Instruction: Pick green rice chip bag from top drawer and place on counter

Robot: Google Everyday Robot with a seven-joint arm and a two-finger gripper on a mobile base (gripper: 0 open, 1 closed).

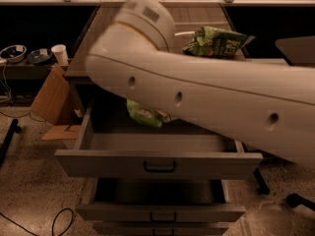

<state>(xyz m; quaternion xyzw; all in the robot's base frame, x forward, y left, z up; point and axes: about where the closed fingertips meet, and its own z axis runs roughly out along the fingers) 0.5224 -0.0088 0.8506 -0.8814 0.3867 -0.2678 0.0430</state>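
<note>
One pale robot arm point(197, 97) is seen crossing the view from 4 o'clock to 11 o'clock, its rounded joint raised over the dark surface point(197, 14). The hand is hidden behind this arm, somewhere above the drawer, so how far it is opened cannot be told, but the green rice chip bag is gripped by it. The green rice chip bag point(143, 113) is seen just under the arm, over the back of the top drawer point(98, 163), which is pulled fully out. A darker green bag point(216, 41) is laid on the surface at 2 o'clock from the light-green one. A lower drawer point(160, 213) is also pulled partly out.
</note>
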